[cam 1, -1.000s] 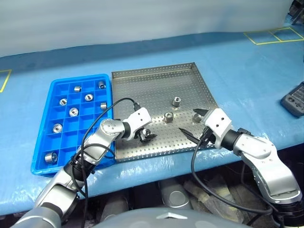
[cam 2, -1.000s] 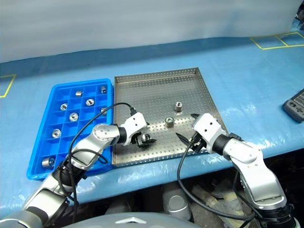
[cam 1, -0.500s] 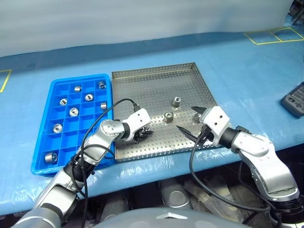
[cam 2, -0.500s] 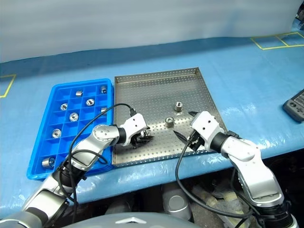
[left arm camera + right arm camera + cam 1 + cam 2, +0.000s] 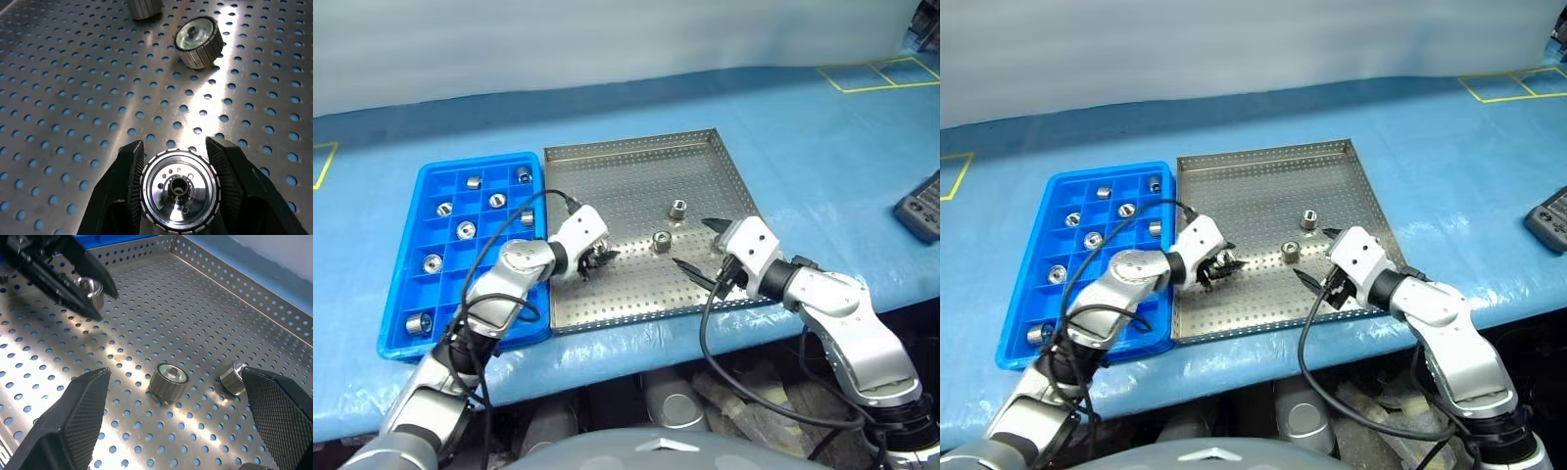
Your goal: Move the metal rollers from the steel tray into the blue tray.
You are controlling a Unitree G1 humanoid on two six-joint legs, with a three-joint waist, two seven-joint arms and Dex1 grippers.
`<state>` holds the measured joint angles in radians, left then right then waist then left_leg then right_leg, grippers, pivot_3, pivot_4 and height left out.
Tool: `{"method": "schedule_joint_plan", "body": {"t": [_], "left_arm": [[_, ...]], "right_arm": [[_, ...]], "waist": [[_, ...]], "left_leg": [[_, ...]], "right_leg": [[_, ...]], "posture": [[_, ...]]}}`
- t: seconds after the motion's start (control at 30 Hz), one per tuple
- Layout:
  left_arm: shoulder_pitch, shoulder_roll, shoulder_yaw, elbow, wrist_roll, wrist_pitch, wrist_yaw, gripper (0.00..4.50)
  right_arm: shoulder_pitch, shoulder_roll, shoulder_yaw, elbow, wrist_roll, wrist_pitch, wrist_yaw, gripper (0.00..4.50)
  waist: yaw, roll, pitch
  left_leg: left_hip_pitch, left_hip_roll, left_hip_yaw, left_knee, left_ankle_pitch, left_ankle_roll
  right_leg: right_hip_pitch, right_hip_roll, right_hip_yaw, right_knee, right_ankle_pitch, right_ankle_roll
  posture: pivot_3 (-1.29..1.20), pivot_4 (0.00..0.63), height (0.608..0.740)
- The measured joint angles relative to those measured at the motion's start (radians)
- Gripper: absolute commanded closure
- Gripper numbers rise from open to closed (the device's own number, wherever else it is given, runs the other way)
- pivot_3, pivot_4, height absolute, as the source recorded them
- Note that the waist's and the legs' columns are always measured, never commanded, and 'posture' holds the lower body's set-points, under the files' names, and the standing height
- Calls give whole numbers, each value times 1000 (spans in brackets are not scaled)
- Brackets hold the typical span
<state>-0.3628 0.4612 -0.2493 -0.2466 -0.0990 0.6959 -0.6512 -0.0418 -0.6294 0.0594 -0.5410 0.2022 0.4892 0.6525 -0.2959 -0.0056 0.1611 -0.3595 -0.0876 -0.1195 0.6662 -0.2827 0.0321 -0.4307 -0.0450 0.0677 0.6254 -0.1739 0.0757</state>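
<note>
Left wrist view: left tool [image 5: 178,188] pinches ribbed roller [image 5: 179,190].

Illumination is bright and even across the blue-covered surface [image 5: 822,166], evidently from overhead; shadows are soft and short. The steel tray [image 5: 636,166] returns scattered highlights in the head views. In the left wrist view a strong streak of glare runs over the perforated floor beside the roller [image 5: 179,190] gripped between the fingers [image 5: 121,188], whose polished face mirrors the light. The right wrist view shows a similar bright patch near the left side. Focus is sharp in the wrist views; the nearest fingers [image 5: 73,423] appear slightly soft.
</note>
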Motion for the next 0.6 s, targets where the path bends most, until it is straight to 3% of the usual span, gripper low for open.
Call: {"method": "schedule_joint_plan", "body": {"t": [0.23, 0.4, 0.6], "left_arm": [[141, 138, 205, -200, -30, 96, 34, 2793], [253, 173, 318, -325, -30, 169, 84, 2793], [331, 166, 359, -391, -29, 214, 151, 2793]], "right_arm": [[-94, 43, 93, 77, 22, -10, 79, 0], [-176, 66, 147, 139, 36, -44, 150, 0], [-222, 116, 225, 185, 40, -66, 202, 0]], "waist": [[43, 0, 0], [125, 0, 0], [223, 0, 1]], "left_leg": [[0, 0, 0, 0, 0, 0], [0, 0, 0, -1, 0, -1], [0, 0, -1, -1, 0, -1]], "right_leg": [[-1, 0, 0, 0, 0, 0], [-1, 1, 0, 0, 3, -6], [-1, 0, -1, -1, 3, -7]], "posture": [[-155, 150, 740], [-77, 150, 740], [-28, 150, 740]]}}
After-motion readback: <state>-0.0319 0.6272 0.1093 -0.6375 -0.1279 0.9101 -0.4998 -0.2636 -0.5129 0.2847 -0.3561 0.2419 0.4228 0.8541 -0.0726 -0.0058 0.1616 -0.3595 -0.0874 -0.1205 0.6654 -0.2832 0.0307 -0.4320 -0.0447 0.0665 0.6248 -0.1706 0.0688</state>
